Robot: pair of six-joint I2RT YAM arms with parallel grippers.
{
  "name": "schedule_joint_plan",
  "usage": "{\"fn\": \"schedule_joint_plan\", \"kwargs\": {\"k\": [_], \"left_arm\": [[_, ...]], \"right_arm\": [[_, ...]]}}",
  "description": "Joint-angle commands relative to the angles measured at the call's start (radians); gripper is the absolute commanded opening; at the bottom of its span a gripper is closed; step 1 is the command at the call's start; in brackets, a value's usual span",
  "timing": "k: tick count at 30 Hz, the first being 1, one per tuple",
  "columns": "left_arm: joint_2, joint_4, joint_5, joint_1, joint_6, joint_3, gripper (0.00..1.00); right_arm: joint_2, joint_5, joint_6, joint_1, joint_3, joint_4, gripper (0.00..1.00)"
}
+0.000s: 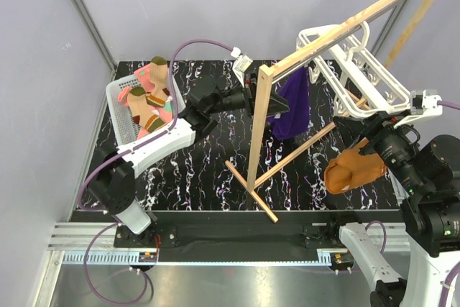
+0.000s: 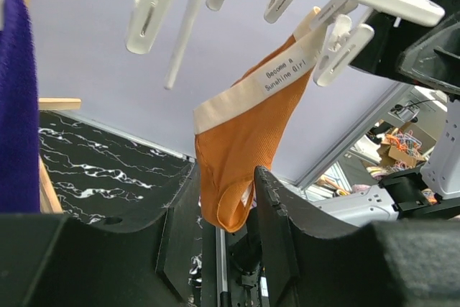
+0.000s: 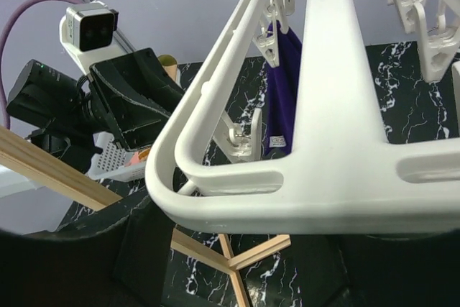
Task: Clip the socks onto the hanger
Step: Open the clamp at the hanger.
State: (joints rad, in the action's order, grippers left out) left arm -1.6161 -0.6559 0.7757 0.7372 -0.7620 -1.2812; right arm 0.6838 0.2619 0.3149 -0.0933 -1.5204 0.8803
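The socks (image 1: 147,95), pink and tan striped ones, lie in a white basket (image 1: 118,116) at the far left. The white hanger (image 1: 359,70) hangs tilted by the wooden rail at the right; its clips dangle in the left wrist view (image 2: 151,5). My left gripper (image 1: 259,98) is open and empty beside the purple cloth; through its jaws (image 2: 223,174) I see the orange cloth farther off. My right gripper (image 1: 370,141) sits under the hanger's near end. Its fingers (image 3: 144,249) stand wide apart, with the hanger frame (image 3: 330,170) lying across them and hiding the tips.
A purple cloth (image 1: 295,106) and an orange-brown cloth (image 1: 352,170) hang clipped to the hanger. The light wooden rail stand (image 1: 345,19) crosses the right side, its post and foot (image 1: 251,192) mid-table. Grey walls close in the left and back.
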Motion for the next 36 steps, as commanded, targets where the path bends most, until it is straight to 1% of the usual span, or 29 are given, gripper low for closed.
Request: {"fn": "schedule_joint_plan", "kwargs": {"k": [1, 6, 9, 11, 12, 14, 15, 17, 18, 19, 22, 25, 26, 29, 32, 36], "left_arm": [[-0.014, -0.076, 0.005, 0.019, 0.003, -0.064, 0.41], [-0.025, -0.100, -0.015, 0.045, 0.009, -0.067, 0.41], [-0.039, -0.123, -0.015, 0.065, 0.012, -0.081, 0.41], [-0.051, -0.163, -0.024, 0.076, 0.007, -0.070, 0.41], [-0.056, -0.216, -0.029, 0.077, 0.006, -0.064, 0.41], [-0.071, -0.263, -0.024, 0.085, 0.007, -0.063, 0.44], [-0.077, -0.295, -0.020, 0.088, 0.012, -0.066, 0.47], [-0.097, -0.320, -0.004, 0.103, 0.030, -0.078, 0.51], [-0.103, -0.333, -0.003, 0.108, 0.039, -0.090, 0.55], [-0.110, -0.340, -0.003, 0.120, 0.061, -0.096, 0.57], [-0.134, -0.349, -0.021, 0.137, 0.095, -0.115, 0.60], [-0.162, -0.465, -0.036, 0.149, 0.107, -0.092, 0.62], [-0.174, -0.553, -0.041, 0.152, 0.102, -0.086, 0.63], [-0.226, -0.686, -0.046, 0.160, 0.072, -0.099, 0.64], [-0.264, -0.746, -0.058, 0.171, 0.085, -0.124, 0.64], [-0.295, -0.732, -0.076, 0.191, 0.147, -0.161, 0.64]], "right_arm": [[0.010, -0.024, -0.022, 0.001, 0.025, -0.110, 0.65], [-0.023, -0.067, -0.028, 0.001, 0.081, -0.177, 0.65], [-0.050, -0.088, -0.019, 0.001, 0.152, -0.245, 0.63], [-0.061, -0.093, -0.010, 0.001, 0.172, -0.267, 0.62], [-0.069, -0.096, -0.001, 0.001, 0.181, -0.277, 0.62], [-0.070, -0.104, 0.016, 0.001, 0.180, -0.274, 0.61], [-0.069, -0.118, 0.033, 0.001, 0.174, -0.256, 0.61], [-0.061, -0.131, 0.053, 0.001, 0.158, -0.228, 0.60], [-0.055, -0.131, 0.073, 0.001, 0.149, -0.204, 0.60], [-0.053, -0.130, 0.085, 0.001, 0.137, -0.193, 0.60], [-0.063, -0.121, 0.142, 0.001, 0.118, -0.167, 0.60], [-0.075, -0.110, 0.202, 0.001, 0.109, -0.139, 0.60], [-0.078, -0.107, 0.216, 0.003, 0.108, -0.132, 0.60], [-0.084, -0.090, 0.265, 0.001, 0.104, -0.092, 0.60], [-0.095, -0.076, 0.289, 0.001, 0.098, -0.057, 0.62], [-0.112, -0.115, 0.289, 0.003, 0.069, 0.000, 0.64]]}}
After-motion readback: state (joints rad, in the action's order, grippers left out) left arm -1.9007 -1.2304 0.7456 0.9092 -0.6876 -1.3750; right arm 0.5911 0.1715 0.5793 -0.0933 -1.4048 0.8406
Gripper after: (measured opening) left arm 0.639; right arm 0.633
